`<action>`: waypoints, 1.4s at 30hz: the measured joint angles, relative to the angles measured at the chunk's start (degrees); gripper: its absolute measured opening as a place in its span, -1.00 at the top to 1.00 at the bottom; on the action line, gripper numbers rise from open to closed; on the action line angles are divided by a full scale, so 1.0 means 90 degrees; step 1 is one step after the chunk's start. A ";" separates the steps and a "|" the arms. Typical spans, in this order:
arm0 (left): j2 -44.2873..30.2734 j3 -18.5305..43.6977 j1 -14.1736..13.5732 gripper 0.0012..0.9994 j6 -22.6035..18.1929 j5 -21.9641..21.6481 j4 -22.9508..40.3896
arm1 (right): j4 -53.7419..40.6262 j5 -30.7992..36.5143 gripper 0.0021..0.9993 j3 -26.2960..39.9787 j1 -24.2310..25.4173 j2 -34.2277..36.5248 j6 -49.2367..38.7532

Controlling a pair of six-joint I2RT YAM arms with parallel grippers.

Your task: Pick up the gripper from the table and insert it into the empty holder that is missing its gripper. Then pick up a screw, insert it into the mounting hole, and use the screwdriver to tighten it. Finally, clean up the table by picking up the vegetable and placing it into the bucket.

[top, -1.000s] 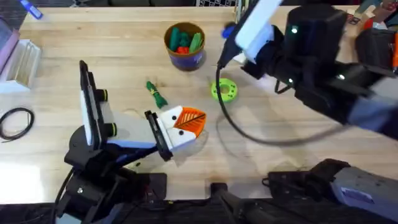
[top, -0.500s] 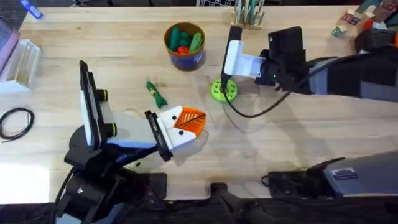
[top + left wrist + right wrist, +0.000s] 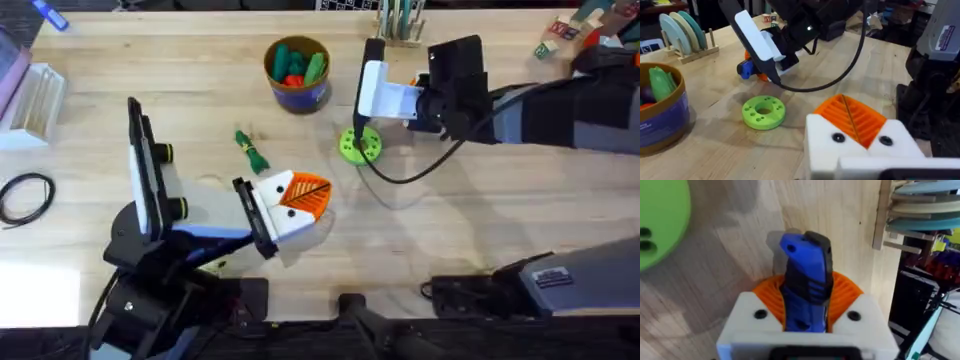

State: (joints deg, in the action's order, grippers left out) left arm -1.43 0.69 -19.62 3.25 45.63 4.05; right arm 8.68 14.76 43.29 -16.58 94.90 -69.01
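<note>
- The right arm (image 3: 540, 110), which loomed large and blurred close under the overhead camera a second ago, now lies low over the table (image 3: 150, 60), reaching in from the right edge.
- Its gripper (image 3: 375, 85) has come down from above the bucket's right side to just beside the green disc (image 3: 360, 145), on the disc's far side.
- Over the last half second it has edged only a little farther from the camera.
- The screwdriver (image 3: 805, 280), seen as a blue end near the gripper's top a second ago, is no longer visible from overhead.
</note>
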 joint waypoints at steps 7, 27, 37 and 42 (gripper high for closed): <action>0.0000 0.0000 0.0000 0.98 0.0000 0.0000 0.0002 | -0.0093 0.0056 -0.79 0.0206 0.0012 -0.0008 -0.0001; -0.0001 0.0000 0.0000 0.52 -0.0023 -0.0004 -0.0003 | -0.1624 -0.0132 -0.85 -0.0088 -0.0015 -0.1812 0.2446; 0.0000 0.0000 0.0000 -0.97 -0.0013 -0.0034 0.0000 | -0.2912 -0.0510 -0.85 -0.0088 -0.0012 -0.4113 0.4883; 0.0000 0.0000 0.0000 -0.97 0.0018 -0.0336 -0.0024 | -0.3122 -0.1144 -0.85 -0.0088 -0.0012 -0.4829 0.5620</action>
State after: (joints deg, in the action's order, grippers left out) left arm -1.43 0.69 -19.62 3.41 42.60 3.84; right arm -19.42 4.46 42.50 -16.69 51.43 -18.43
